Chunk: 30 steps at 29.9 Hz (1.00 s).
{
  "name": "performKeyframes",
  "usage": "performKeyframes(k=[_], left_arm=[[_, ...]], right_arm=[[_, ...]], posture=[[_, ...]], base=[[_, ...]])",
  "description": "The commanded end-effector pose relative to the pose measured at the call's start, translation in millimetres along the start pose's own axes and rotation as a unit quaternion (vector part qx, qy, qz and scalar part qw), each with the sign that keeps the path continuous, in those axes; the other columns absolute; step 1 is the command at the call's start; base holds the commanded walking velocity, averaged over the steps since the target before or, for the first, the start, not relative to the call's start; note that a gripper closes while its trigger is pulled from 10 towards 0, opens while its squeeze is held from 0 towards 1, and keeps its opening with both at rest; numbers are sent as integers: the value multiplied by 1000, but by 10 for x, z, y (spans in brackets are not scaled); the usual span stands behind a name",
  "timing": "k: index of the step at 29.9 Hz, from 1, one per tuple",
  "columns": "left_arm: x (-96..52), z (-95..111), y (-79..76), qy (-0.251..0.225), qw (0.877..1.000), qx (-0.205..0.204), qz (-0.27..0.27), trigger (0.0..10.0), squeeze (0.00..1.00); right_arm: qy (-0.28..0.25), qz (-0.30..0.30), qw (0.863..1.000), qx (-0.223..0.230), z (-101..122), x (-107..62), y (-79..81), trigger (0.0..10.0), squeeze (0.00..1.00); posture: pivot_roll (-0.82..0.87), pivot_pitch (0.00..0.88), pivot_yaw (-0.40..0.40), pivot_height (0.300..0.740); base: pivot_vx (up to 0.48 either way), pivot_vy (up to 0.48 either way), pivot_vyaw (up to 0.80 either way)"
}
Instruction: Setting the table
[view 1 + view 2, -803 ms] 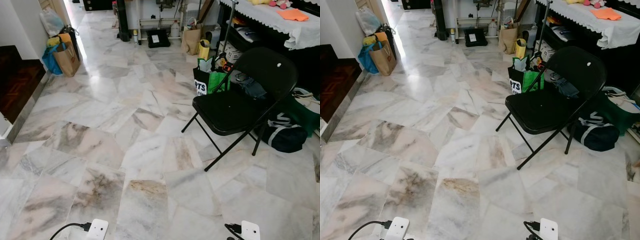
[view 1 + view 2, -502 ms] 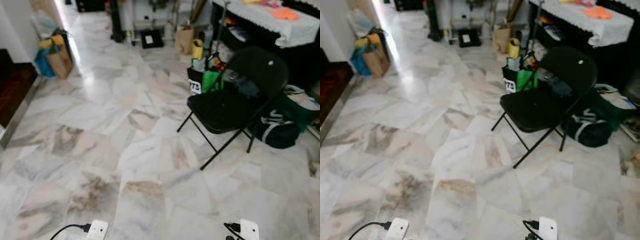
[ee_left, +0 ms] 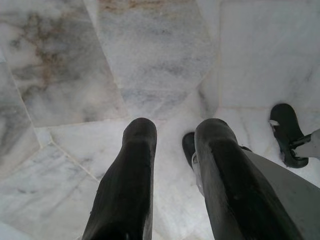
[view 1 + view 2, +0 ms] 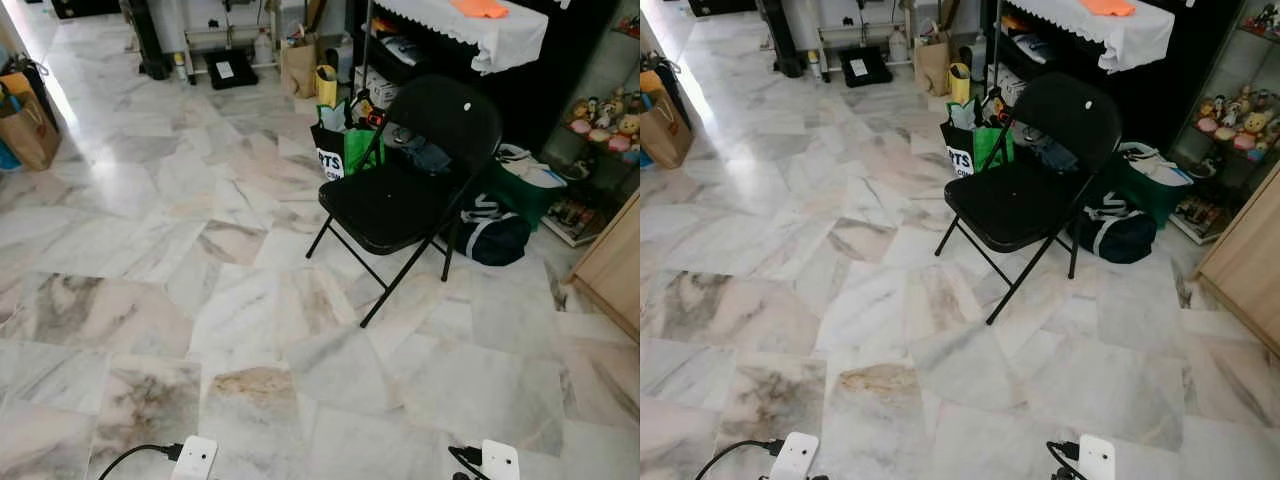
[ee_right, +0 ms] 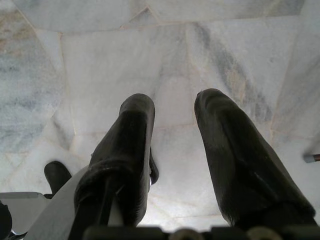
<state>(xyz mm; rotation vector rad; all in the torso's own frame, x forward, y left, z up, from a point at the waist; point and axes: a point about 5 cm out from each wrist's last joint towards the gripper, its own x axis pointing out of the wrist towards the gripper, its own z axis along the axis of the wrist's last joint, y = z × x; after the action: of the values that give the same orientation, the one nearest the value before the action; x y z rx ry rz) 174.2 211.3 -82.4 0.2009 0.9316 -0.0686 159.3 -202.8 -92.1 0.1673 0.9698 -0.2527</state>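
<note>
A black folding chair [image 4: 405, 175] stands on the marble floor [image 4: 200, 250], and just behind it a table with a white cloth [image 4: 470, 25] carries an orange item [image 4: 478, 8] at its front edge. Green and black shopping bags [image 4: 340, 150] sit beside the chair, a dark duffel bag [image 4: 490, 232] lies to the right of its back legs, and a brown paper bag [image 4: 25, 125] rests at the floor's far left edge. The left gripper [image 3: 172, 150] and the right gripper [image 5: 175, 130] both hang over bare floor, fingers parted with a clear gap and nothing held between them.
</note>
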Motion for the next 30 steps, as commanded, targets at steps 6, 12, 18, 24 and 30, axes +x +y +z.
performKeyframes(k=[6,12,18,24,30], left_arm=[[-16,43,280,-3,987,-152,53,10000,0],[-33,-43,255,7,986,-156,55,10000,0],[-47,-100,248,12,984,-167,58,10000,0],[-50,-109,243,12,987,-151,54,10000,0],[-43,-90,234,13,989,-137,48,10000,0]], right_arm=[[8,76,997,-6,194,43,179,10000,0],[17,69,997,-4,137,35,140,10000,0],[22,68,997,-1,94,29,143,10000,0],[25,68,997,3,77,27,152,10000,0],[21,64,998,6,107,32,132,10000,0]], posture=[[230,0,-161,740],[235,0,-171,740],[235,0,-177,740],[238,0,-176,740],[226,0,-171,740]], base=[[0,-376,-788],[0,0,-788],[0,0,-788],[0,0,-788],[0,0,-781]])
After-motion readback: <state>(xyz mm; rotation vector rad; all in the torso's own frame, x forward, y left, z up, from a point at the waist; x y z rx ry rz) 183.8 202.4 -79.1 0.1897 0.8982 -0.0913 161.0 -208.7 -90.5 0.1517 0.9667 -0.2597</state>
